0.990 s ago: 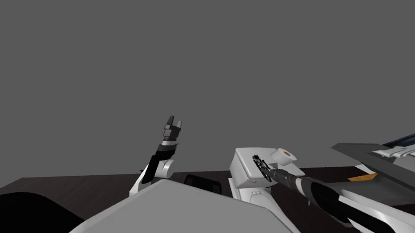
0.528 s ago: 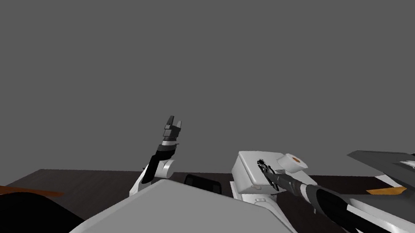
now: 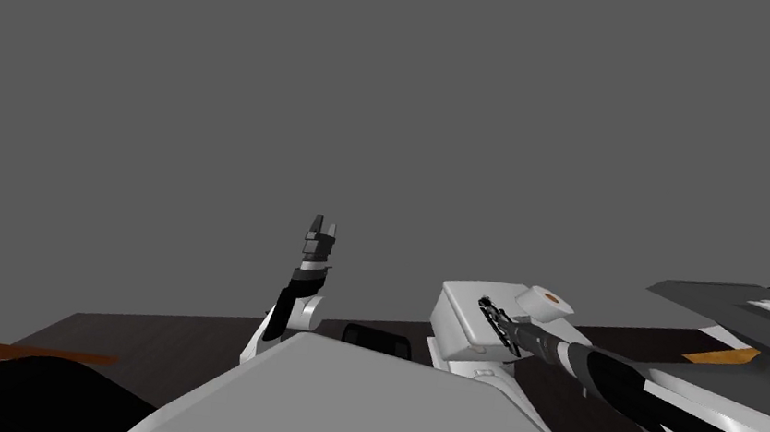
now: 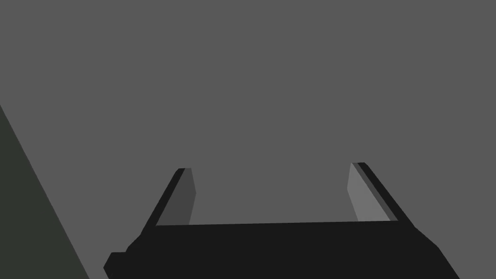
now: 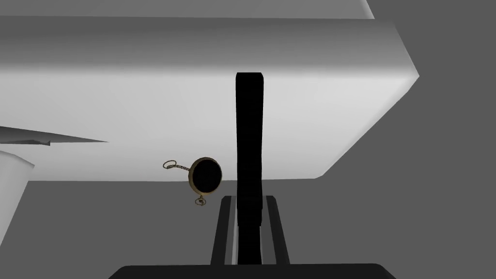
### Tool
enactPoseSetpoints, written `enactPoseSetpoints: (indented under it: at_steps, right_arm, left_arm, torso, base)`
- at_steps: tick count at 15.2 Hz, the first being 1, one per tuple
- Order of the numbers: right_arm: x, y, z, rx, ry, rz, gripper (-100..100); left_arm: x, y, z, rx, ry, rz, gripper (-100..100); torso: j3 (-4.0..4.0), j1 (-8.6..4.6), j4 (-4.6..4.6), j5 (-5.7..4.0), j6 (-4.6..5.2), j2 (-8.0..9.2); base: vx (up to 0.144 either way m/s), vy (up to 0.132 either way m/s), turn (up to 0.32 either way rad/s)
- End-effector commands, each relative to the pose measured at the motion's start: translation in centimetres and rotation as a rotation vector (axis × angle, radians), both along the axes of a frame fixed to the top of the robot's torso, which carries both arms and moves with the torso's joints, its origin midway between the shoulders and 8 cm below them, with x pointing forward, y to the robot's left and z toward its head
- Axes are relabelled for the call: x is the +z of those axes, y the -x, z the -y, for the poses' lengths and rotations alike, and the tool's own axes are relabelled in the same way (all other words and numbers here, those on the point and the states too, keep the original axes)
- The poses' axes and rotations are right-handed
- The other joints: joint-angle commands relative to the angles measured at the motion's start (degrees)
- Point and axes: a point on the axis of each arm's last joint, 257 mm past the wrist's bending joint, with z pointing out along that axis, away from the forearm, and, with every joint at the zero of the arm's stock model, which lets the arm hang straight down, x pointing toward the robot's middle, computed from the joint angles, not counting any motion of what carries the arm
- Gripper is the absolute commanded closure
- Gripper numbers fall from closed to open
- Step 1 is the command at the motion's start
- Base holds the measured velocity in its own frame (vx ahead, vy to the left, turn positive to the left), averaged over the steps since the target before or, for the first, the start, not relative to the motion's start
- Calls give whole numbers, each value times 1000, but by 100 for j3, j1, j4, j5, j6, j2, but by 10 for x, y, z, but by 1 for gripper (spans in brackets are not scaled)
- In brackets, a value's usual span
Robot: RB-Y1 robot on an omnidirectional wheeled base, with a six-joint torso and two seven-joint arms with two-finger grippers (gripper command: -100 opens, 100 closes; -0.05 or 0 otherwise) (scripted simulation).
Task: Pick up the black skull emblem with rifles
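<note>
Right jaws: pressed against the two flat faces of the black skull emblem (image 5: pixel 249 135), which the right gripper (image 5: pixel 249 198) pinched on edge.
Left jaws: spread wide with nothing between them. The left gripper (image 4: pixel 272 167) faced a flat grey surface (image 4: pixel 242 72) and stood upright, well apart from the right gripper.
Emblem's place: in the right gripper's pinch, over the top of a white block (image 3: pixel 457 330). Whether it touched the block could not be told.
Hard to make out: the right wrist view showed the emblem edge-on as a thin black slab, hiding the skull and rifles. In the head view it was a small jagged black shape.
Counts: one emblem; one white roll (image 3: pixel 546 301) with an orange-brown centre on the block; one brass-rimmed pocket watch (image 5: pixel 205 175) with a chain, near the emblem.
Watch face: a plain black disc.
</note>
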Motion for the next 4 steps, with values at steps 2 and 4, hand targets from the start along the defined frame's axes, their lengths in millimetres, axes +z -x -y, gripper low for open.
enactPoseSetpoints:
  at_steps: [2,4]
  right_arm:
    - [10,-12,-9,24,-1,-2,100]
    - [10,-10,-10,23,-2,-2,100]
  left_arm:
    - [0,0,0,1,0,0,0]
    - [0,0,0,0,0,0,0]
  torso:
    - [3,-3,1,1,9,6]
    - [7,-6,2,0,8,12]
  base:
    - [-53,-11,-186]
    - [-41,-11,-63]
